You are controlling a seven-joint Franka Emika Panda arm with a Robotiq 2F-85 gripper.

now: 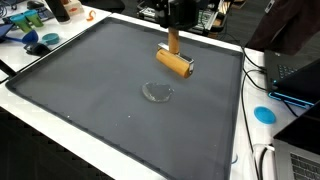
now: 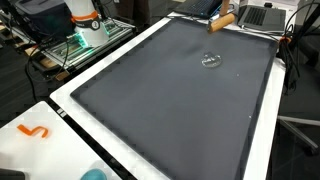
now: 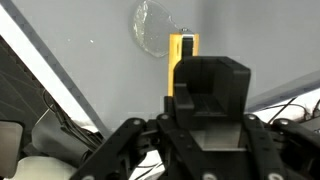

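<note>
Closest in, the end effector looks clamped shut on the handle of a wooden roller. Its drum is raised well above the grey surface, near a clear disc (light, stiff, apt to roll, I'd judge; the handle is the sensible hold).

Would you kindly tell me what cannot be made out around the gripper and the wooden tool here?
- Jaws: the gripper is small and dark in an exterior view, and its own housing covers them in the wrist view; grip on the wooden tool unsure.
- Its handle end: hidden under the housing, wrist view.
- Clear round object: too transparent and small in both exterior views to identify.
</note>
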